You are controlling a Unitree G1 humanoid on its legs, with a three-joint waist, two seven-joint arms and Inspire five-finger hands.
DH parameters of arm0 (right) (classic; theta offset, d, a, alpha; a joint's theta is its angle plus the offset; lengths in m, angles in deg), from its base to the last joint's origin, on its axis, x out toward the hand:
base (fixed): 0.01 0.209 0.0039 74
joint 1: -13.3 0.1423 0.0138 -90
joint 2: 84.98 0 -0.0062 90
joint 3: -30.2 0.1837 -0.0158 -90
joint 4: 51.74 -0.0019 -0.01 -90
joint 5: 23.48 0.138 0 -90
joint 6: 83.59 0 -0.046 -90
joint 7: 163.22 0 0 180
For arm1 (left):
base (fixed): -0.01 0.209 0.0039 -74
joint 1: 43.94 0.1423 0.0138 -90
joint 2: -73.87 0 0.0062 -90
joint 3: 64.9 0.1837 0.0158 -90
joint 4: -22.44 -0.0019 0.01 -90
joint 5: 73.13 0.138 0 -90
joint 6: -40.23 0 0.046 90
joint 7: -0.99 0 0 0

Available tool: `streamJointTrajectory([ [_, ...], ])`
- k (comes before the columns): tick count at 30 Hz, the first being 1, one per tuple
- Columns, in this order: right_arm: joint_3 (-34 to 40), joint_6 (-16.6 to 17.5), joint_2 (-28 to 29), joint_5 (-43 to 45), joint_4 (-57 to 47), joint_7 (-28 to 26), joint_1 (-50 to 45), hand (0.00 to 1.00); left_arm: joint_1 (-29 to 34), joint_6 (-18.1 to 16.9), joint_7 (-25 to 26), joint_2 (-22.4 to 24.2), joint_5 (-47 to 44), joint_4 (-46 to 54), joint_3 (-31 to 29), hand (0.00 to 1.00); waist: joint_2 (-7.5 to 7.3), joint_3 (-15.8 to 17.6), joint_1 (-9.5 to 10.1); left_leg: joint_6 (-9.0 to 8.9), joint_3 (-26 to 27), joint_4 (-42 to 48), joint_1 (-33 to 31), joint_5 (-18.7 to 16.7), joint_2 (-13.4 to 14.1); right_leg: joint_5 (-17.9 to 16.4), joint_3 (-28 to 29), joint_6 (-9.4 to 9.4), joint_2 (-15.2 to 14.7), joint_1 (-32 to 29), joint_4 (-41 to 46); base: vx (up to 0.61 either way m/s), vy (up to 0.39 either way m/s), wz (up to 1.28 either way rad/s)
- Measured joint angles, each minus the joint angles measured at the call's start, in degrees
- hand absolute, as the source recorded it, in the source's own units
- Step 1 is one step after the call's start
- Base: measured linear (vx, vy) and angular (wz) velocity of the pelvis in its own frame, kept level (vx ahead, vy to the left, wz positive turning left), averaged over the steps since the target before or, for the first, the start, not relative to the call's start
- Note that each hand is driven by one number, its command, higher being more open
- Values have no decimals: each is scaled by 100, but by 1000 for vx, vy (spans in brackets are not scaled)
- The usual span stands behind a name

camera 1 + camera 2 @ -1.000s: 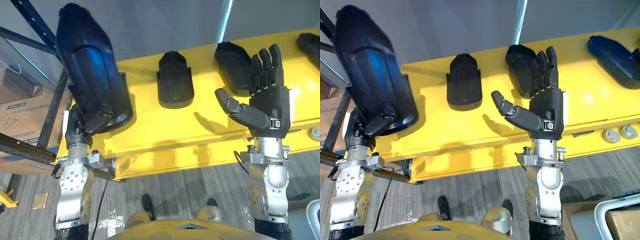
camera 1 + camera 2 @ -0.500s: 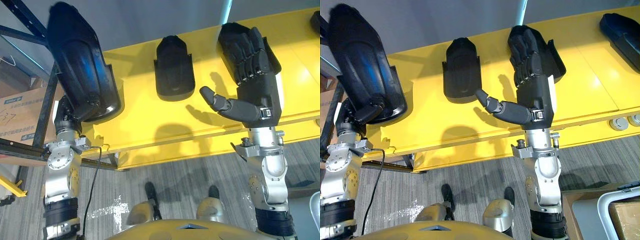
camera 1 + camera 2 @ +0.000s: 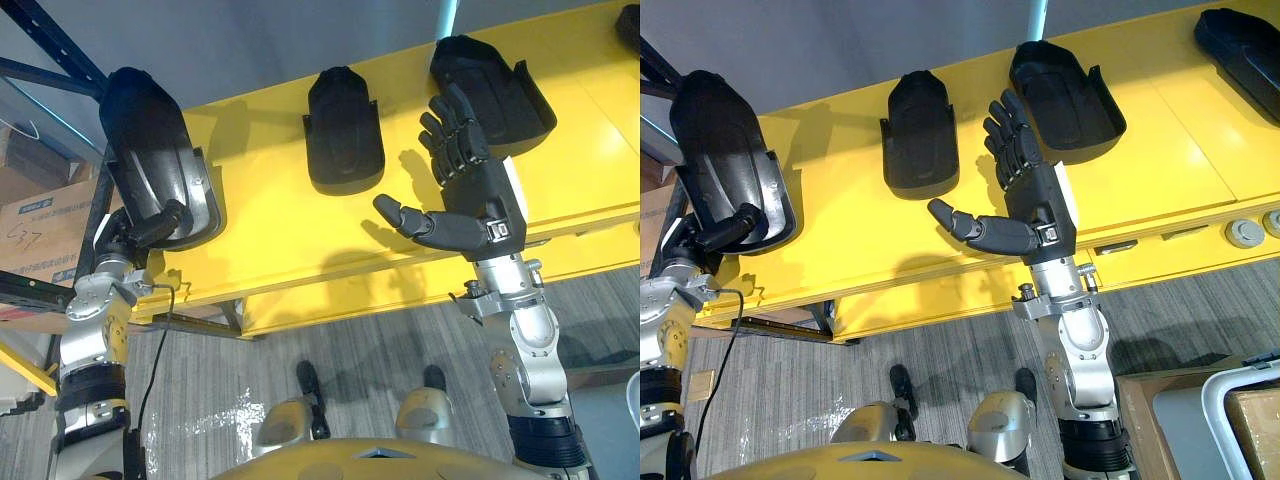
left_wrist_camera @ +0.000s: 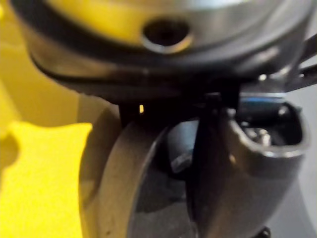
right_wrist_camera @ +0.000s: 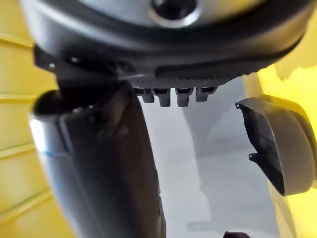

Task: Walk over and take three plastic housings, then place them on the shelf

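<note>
A long black plastic housing (image 3: 152, 150) leans over the left end of the yellow table (image 3: 270, 235). My left hand (image 3: 143, 232) is shut on its near end, thumb hooked over the rim. Two more black housings lie on the table: a middle one (image 3: 343, 130) and a right one (image 3: 490, 85), hollow side up. My right hand (image 3: 1032, 205) hovers open above the table between those two, thumb out to the left, touching nothing. The right wrist view shows a housing (image 5: 282, 144) past the straight fingers. A further housing (image 3: 1243, 42) lies at the far right.
A dark blue rack (image 3: 55, 45) stands left of the table, with a cardboard box (image 3: 40, 225) behind it. Round fittings (image 3: 1242, 233) sit on the table's front right edge. A box in a white-rimmed bin (image 3: 1250, 425) stands at lower right. A grey wall backs the table.
My left hand has lowered the housing a little, still held in the air over the table's left end. My right hand has pulled back from over the right housing.
</note>
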Motion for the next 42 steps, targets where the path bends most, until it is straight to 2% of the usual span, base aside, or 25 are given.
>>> streamJointTrajectory([
  [10, -281, -122, -103, 0, -134, -108, 54, 100, -350, 10, -572, -288, -47, -335, 313, 0, 31, 14, -55, 10, 62, 8, -48, 13, -12, -59, 104, 30, -30, -190, 214, -5, 2, -1],
  [15, -326, -210, -123, 5, -254, -211, 54, 100, -402, 95, -577, -283, -310, -334, 576, 0, 39, 18, -136, 8, 129, 11, -2, 11, -42, -119, 169, 61, -80, -231, 338, -17, 7, -3],
  [18, -428, -225, -157, 44, -562, -219, 88, 100, -485, 147, -567, -257, -558, -335, 689, 0, 103, 62, -138, -14, 209, 16, -42, -7, -57, -194, 254, 58, -114, -405, 537, -50, 5, -7],
  [23, -544, -236, -150, 58, -596, -222, 259, 100, -669, 182, -390, -85, -912, -334, 756, 0, 107, 83, -145, -6, 295, 14, -107, 3, -54, -209, 306, 63, -127, -553, 654, -22, -5, -3],
  [33, -676, -244, -150, 54, -595, -215, 259, 100, -851, 181, 131, -34, -901, -415, 828, 0, 58, 115, -234, 23, 275, 3, -69, 26, -126, -256, 295, 103, -204, -532, 716, 0, 0, 0],
  [42, -638, -244, -150, 53, -592, -213, 245, 100, -851, 190, 211, -34, -874, -446, 813, 0, 48, 122, -280, 37, 217, -26, -35, 54, -133, -254, 249, 106, -204, -465, 699, -2, -2, 1],
])
